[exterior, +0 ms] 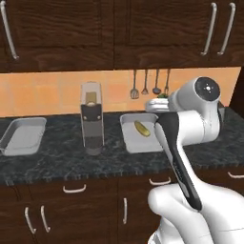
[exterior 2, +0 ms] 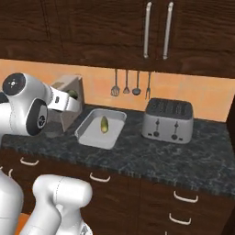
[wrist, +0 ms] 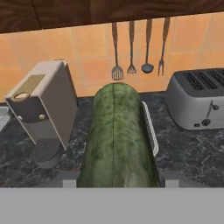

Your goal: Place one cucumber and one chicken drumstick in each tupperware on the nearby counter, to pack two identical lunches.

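A dark green cucumber (wrist: 116, 140) sits lengthwise between the fingertips (wrist: 69, 180) of my gripper (wrist: 120, 179), which is shut on it. The gripper (exterior: 159, 104) hangs above the right tupperware (exterior: 129, 140), a pale tray on the dark counter; part of its rim (wrist: 151, 129) shows beside the held cucumber. In that tray lies a small yellow-green oblong piece (exterior: 142, 128), also seen from the right (exterior 2: 104, 124); it looks like a second cucumber. Another tupperware (exterior: 21, 137) stands at the counter's left end with nothing in it. The chicken drumstick is out of view.
A grey coffee machine (exterior: 92, 121) stands between the two trays, close to the left of my hand. A toaster (exterior 2: 166, 120) sits to the right of the near tray. Utensils (exterior: 150, 85) hang on the tiled wall, under dark cabinets.
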You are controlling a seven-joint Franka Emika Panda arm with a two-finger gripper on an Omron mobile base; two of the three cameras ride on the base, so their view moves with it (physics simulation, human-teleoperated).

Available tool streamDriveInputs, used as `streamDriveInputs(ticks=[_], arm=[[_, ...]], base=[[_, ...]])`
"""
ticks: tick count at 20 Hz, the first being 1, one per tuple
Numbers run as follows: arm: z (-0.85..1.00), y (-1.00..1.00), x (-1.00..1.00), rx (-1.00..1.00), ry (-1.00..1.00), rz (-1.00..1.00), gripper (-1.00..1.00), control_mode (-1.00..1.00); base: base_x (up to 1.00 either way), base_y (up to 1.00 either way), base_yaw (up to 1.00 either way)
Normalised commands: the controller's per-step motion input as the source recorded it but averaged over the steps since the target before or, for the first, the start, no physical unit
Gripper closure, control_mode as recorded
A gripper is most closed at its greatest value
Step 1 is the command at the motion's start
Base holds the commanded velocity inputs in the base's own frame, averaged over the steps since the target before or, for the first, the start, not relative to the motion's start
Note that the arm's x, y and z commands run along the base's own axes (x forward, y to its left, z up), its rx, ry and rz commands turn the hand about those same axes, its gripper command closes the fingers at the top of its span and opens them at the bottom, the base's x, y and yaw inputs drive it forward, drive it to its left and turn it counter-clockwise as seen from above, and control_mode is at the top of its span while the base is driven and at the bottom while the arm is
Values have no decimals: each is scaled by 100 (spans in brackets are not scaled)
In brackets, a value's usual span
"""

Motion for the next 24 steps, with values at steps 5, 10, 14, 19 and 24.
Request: streamDriveInputs(ticks=[5, 10, 14, 19, 24], arm=[[0, 0, 0, 0, 0, 0, 100, 100], [0, 0, 0, 0, 0, 0, 100, 100], [0, 0, 0, 0, 0, 0, 100, 100], [0, 0, 0, 0, 0, 0, 100, 100], [0, 0, 0, 0, 0, 0, 100, 100]], base=[[34, 32, -48], [12, 62, -37], [-36, 100, -7], [-17, 100, -2], [3, 100, -3]])
